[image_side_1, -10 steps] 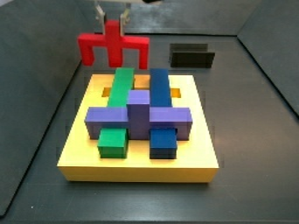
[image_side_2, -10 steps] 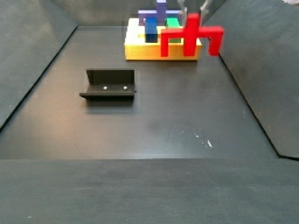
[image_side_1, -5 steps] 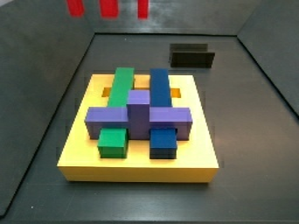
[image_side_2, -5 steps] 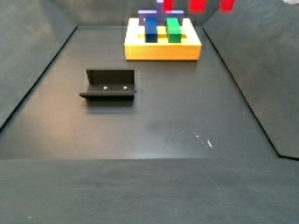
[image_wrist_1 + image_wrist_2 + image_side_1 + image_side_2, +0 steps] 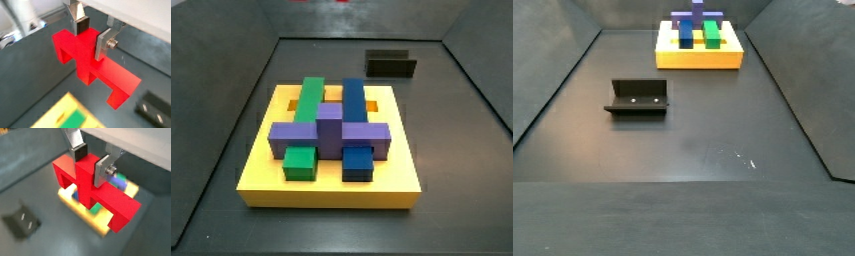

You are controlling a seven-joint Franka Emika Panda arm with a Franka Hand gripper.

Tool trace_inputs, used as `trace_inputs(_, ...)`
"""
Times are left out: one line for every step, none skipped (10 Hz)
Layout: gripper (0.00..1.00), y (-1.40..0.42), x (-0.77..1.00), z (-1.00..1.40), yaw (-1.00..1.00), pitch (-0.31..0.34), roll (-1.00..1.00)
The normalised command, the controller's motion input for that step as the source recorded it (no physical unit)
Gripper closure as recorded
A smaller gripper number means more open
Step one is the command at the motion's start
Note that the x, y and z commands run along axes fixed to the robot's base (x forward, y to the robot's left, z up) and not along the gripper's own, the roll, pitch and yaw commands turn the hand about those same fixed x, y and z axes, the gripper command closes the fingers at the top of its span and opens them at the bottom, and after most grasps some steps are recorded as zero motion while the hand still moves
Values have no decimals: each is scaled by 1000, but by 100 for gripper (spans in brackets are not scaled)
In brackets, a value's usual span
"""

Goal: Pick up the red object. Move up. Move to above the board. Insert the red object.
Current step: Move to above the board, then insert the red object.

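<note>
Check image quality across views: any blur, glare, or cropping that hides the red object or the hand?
In both wrist views the red object is sharp enough, clamped in the hand; the background is soft. In a wrist view the board below is blurred. In both side views the board and fixture are clear, but the hand and red object are cropped out; only a red sliver shows at the edge.

Bright red blocky cross-shaped piece (image 5: 90, 62): airborne, stem clamped in the gripper (image 5: 93, 36), apparently above the board. Thick yellow slotted rectangular board (image 5: 265, 175): flat on floor, carrying green, blue, purple blocks.
</note>
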Motion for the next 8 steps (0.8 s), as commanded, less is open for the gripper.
trace_inputs(100,-1400,805,324,34,178,67)
trace_inputs(100,-1400,935,382,4,222,31)
trace_inputs(100,-827,539,239,9,196,38)
trace_inputs(100,-198,160,55,12,146,71)
trace_inputs(100,0,40,-31,0,0,0)
trace_inputs(100,-29,180,-400,0,0,80)
trace_inputs(100,-71,391,-874,29,-43,144)
trace_inputs(100,0,491,-940,46,-27,131)
